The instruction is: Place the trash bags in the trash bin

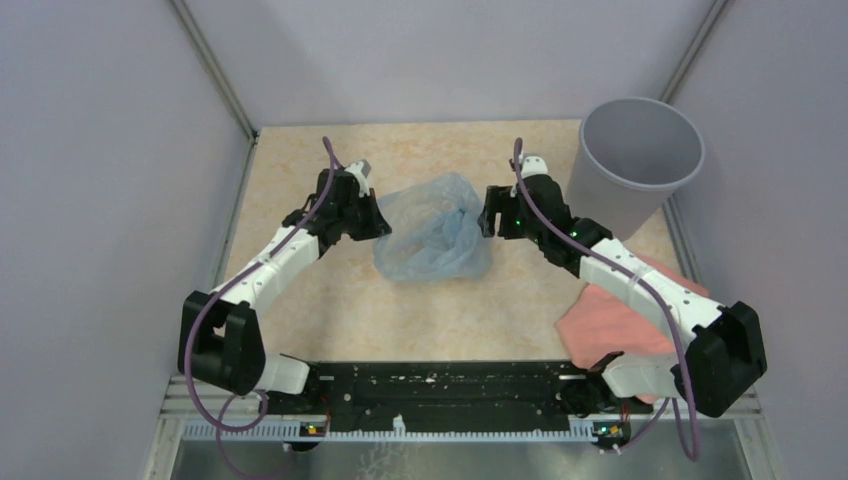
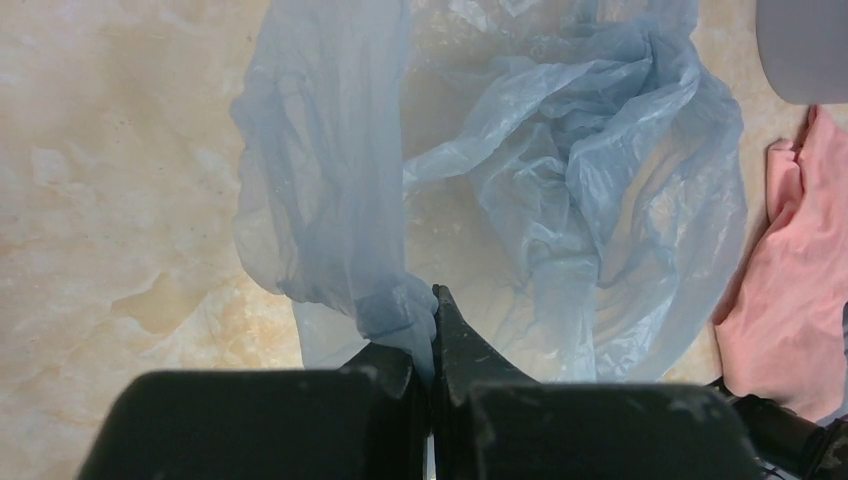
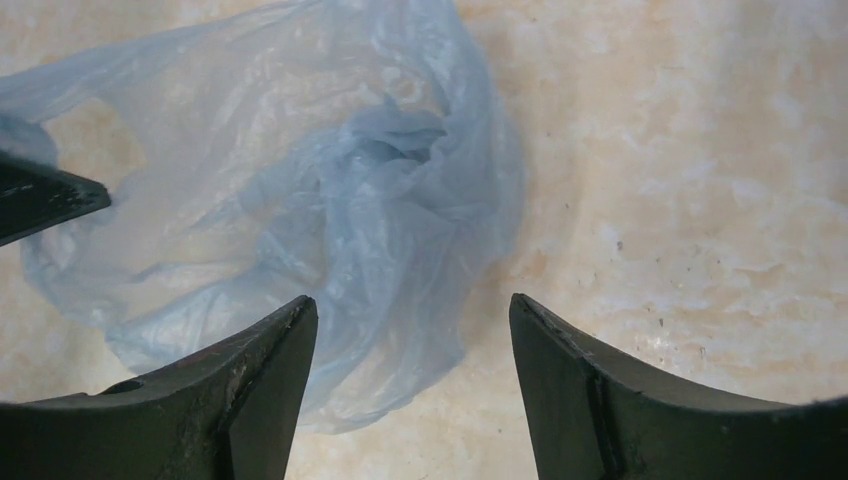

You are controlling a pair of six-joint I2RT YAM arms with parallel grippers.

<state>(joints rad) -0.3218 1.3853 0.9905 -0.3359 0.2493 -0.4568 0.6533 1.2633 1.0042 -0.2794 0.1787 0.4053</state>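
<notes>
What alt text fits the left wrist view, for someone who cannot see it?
The left gripper is shut on a bunched edge of the pale blue trash bag, which lies crumpled on the beige table. A pink cloth and part of the grey bin show at right.

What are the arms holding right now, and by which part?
The left gripper has its jaws shut on a bunched fold at the edge of the pale blue trash bag. The right gripper has open jaws, holding nothing.
</notes>
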